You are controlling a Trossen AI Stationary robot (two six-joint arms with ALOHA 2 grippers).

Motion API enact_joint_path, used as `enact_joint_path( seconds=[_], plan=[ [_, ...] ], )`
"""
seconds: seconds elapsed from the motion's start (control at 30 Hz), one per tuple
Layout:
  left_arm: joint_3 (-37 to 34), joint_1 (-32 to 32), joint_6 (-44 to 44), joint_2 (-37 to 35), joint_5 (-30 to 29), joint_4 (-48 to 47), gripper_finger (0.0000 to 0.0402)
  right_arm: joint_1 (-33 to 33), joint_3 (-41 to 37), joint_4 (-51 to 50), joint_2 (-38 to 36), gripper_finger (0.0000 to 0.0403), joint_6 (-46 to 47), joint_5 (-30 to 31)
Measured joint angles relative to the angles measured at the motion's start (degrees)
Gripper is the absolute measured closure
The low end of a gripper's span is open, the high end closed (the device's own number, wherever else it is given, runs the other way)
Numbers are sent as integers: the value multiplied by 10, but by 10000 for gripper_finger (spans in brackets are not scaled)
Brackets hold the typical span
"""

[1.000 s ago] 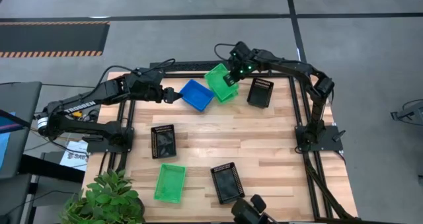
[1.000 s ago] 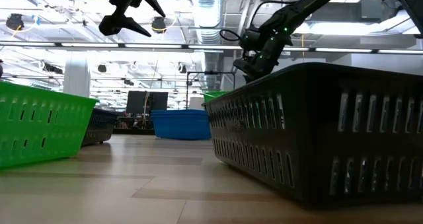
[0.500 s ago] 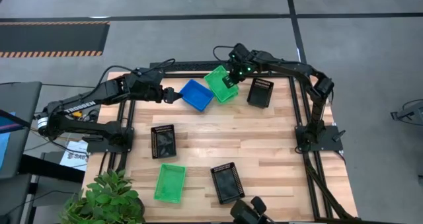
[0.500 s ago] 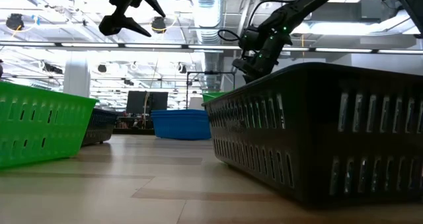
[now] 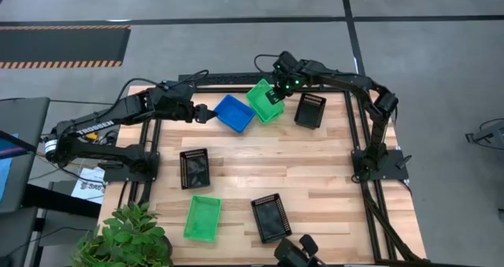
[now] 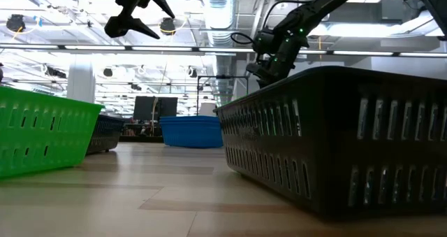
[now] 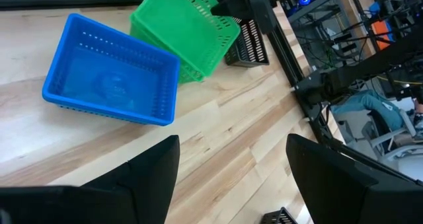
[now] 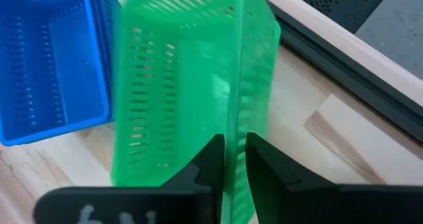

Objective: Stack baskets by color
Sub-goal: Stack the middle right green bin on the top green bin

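Observation:
At the table's far edge, a green basket [image 5: 262,101] lies tilted in a second green one [image 7: 198,69]. My right gripper [image 5: 275,94] points down over its right long wall, with one finger on each side of that wall [image 8: 235,128] and the gap between them narrow. A blue basket [image 5: 235,113] stands on the table just to the left. My left gripper [image 5: 206,114] hangs open, above and left of the blue basket, with nothing between its fingers [image 7: 155,168]. My right gripper comes from above, slanting down, and its fingers [image 8: 213,159] stand astride the upper green basket's long wall near the rim. I cannot tell whether they touch it. The basket rests in the green one below it.
One black basket [image 5: 309,109] stands right of the green pair. Another [image 5: 194,168] is at mid left and a third [image 5: 270,217] lies near the front edge. A single green basket [image 5: 202,218] lies at front left, beside a potted plant [image 5: 126,239].
In the low view, the strip of green rim that showed above the near black basket, under my right gripper, has sunk out of sight. Both arms have kept their places.

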Motion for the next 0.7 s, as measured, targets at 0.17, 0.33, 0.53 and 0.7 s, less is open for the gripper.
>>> enact_joint_path(
  seconds=[0.17, 0.33, 0.53, 0.7],
  plan=[
    [0, 0, 0, 0, 0, 0, 136, 0, 0, 0, 0, 295, 0, 0],
    [0, 0, 0, 0, 0, 0, 136, 0, 0, 0, 0, 275, -2, 1],
    [0, 0, 0, 0, 0, 0, 136, 0, -9, 2, 0, 269, -2, 4],
    [0, 0, 0, 0, 0, 0, 136, 0, -32, -1, 0, 311, 0, 23]
  ],
)
